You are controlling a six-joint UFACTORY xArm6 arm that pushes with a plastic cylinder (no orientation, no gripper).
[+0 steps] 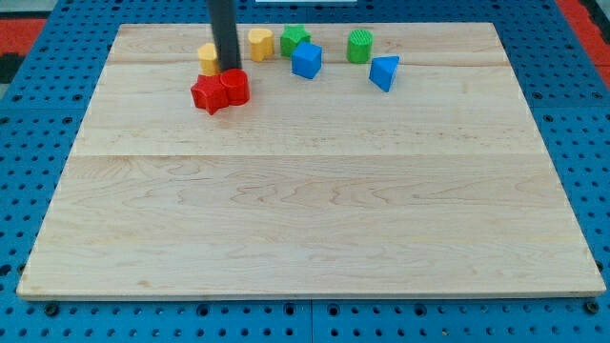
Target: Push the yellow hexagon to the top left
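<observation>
Two yellow blocks sit near the view's top left of the wooden board (305, 219). One yellow block (208, 58) lies just left of the rod, and its shape is partly hidden. The other yellow block (260, 43), rounded and heart-shaped, lies to the rod's right. The left one is the hexagon. My tip (230, 70) rests between them, close against the left yellow block's right side and just above two touching red blocks: a red star (208, 95) and a rounder red block (235, 87).
A green star (295, 40), a blue cube (307, 60), a green cylinder (359, 46) and a blue triangle (384, 72) stand along the view's top, right of the yellow blocks. Blue pegboard (38, 95) surrounds the board.
</observation>
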